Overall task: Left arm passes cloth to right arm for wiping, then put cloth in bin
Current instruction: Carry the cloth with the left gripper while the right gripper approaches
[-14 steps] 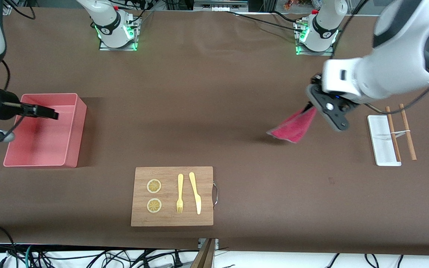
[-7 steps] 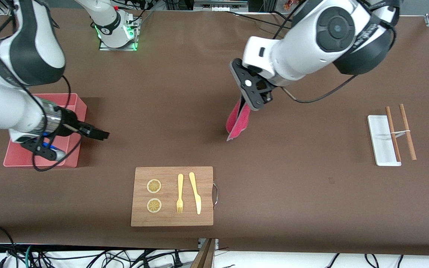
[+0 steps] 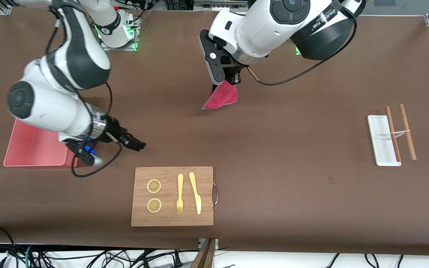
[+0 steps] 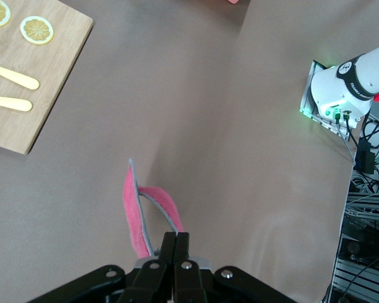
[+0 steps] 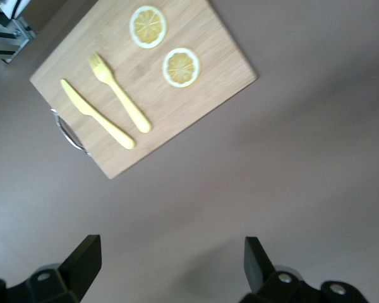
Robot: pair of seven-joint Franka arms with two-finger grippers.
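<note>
My left gripper (image 3: 219,84) is shut on the magenta-red cloth (image 3: 219,98), which hangs from it over the bare table middle. In the left wrist view the cloth (image 4: 136,211) dangles below the closed fingers (image 4: 175,243), grey edging showing. My right gripper (image 3: 137,144) is open and empty, in the air between the bin and the wooden board. Its two fingertips (image 5: 85,254) stand wide apart in the right wrist view. The salmon-pink bin (image 3: 32,149) sits at the right arm's end of the table, partly hidden by the right arm.
A wooden board (image 3: 172,196) with two lemon slices, a yellow fork and a knife lies near the front edge. A small white tray (image 3: 382,139) with two wooden sticks (image 3: 407,131) lies at the left arm's end.
My left gripper has carried the cloth from near the white tray toward the table middle. My right gripper has moved from over the bin toward the board.
</note>
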